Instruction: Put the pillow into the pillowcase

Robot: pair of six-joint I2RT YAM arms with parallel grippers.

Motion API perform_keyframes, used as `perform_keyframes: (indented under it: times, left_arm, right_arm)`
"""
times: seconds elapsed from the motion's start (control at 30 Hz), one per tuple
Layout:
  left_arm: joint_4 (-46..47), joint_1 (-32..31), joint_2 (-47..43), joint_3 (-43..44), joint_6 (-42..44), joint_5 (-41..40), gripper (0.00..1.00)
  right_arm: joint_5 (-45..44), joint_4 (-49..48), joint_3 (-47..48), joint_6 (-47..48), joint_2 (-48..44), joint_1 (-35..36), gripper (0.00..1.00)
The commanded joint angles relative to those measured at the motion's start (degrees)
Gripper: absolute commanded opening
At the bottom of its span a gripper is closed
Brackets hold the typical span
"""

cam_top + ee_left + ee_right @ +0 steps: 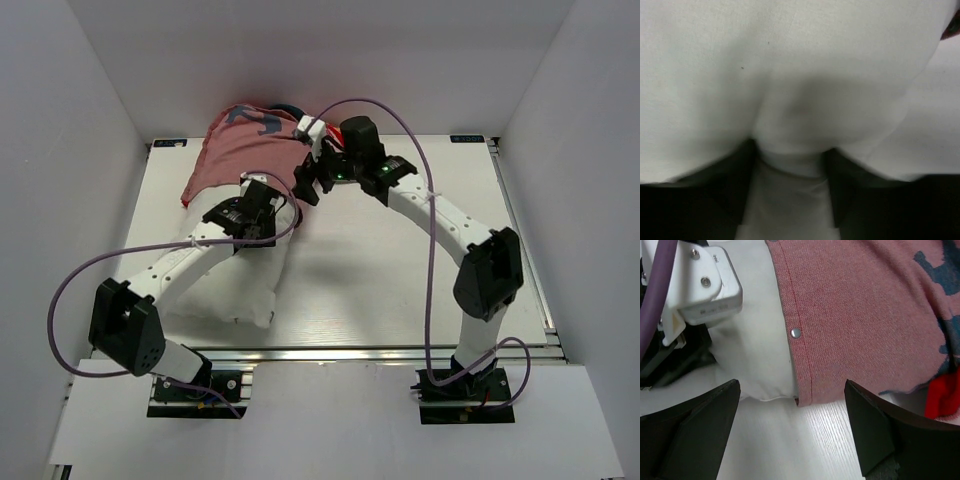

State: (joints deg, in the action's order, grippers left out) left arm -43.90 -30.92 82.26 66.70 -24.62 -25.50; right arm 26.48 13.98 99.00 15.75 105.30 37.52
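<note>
White pillow (240,290) fills the left half of your table (420,270), its near end just short of the near edge and its length running toward the far edge. Your left gripper (791,172) sits on top of it, about midway along. In the left wrist view a thick wad of the white fabric bulges up between the two dark fingers (740,200), and that gripper is closing on the pillow but not yet clamped.

Farther on, by the far edge and left of centre, the pillowcase (235,150) lies with its paler pink side showing and dark blue patches at its far end. It covers the pillow's far end; the rest of the pillow lies bare.

The right wrist view shows you the case's stitched hem (805,365), with a metal snap (795,332), lying against the white fabric, its corner touching the table. Your right gripper (791,405) hovers just over that hem at the pillow's right side. Its fingers are spread wide with only bare table and the hem corner between them, gripping nothing.
</note>
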Motion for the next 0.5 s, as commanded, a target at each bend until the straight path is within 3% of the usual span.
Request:
perform_keyframes:
  times: [0.0,0.1,0.13,0.47]
  left_arm:
    - [2.94,1.64,2.29,0.02,1.33,-2.03,0.47]
    - [4.87,3.31,1.68,-2.09,0.37,-0.17,0.17]
    - [5.22,3.84,1.07,-2.88,0.02,1.4,0.02]
    - [5.49,4.73,-7.37,-0.61,-1.39,9.75,0.0]
  right_arm:
    - [2.44,-1.67,4.17,1.73,4.03,0.36,0.89]
    - [0.07,-1.76,5.23,3.23,6.67,1.33,0.89]
    - [-0.02,-1.85,5.93,3.76,7.81,1.33,0.89]
    - [-4.32,-4.3,10.6,3.24,13.79,3.0,0.89]
